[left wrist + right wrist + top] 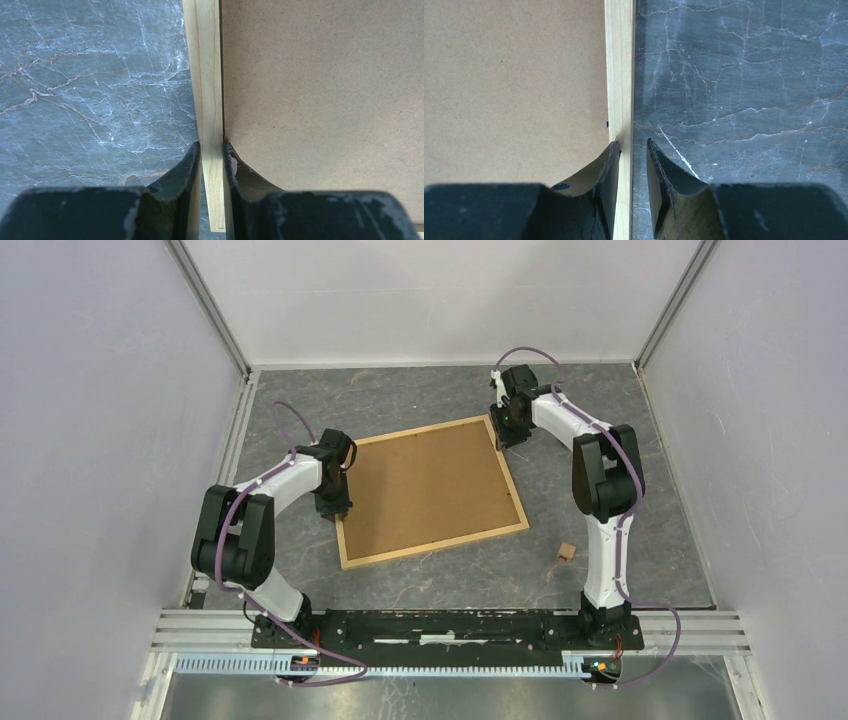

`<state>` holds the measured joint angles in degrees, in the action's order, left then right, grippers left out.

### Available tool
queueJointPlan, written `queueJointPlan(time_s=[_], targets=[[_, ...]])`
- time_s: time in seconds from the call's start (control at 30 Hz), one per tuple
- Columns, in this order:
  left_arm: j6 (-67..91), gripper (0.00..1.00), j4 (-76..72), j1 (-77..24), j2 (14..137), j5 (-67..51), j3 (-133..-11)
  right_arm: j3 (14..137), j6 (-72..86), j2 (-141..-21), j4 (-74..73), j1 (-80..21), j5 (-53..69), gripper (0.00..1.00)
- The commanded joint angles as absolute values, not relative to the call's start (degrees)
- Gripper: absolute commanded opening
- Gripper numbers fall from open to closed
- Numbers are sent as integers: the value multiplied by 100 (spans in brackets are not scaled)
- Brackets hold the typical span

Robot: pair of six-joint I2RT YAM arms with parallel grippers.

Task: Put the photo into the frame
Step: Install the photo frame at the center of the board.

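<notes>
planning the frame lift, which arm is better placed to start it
Left, probably: the left gripper pinches the frame rail on both sides; the right gripper has one finger on top of its rail.

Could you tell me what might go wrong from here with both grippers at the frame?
1. The right gripper has one finger on top of a wooden strip of the frame and the other off its outer side; lifting now might let that side slip.
2. The left gripper pinches only the thin opposite strip, so uneven lifting could twist the frame or loosen the brown backing panel.
</notes>
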<state>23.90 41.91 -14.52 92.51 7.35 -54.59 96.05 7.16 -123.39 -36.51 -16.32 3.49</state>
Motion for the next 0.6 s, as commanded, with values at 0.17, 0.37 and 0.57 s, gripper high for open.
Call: queueJointPlan(time_s=[0.17, 0.37, 0.57], targets=[[2216, 2, 3983, -1569, 9389, 379, -5476, 9944, 688, -12681, -3452, -1587, 404, 34], [2208, 2, 3986, -1573, 9396, 345, -5489, 9813, 672, -12703, -3368, -1588, 396, 34], [2206, 2, 3992, -1586, 9416, 353, -5520, 9879, 651, -12812, -3379, -1582, 393, 34]])
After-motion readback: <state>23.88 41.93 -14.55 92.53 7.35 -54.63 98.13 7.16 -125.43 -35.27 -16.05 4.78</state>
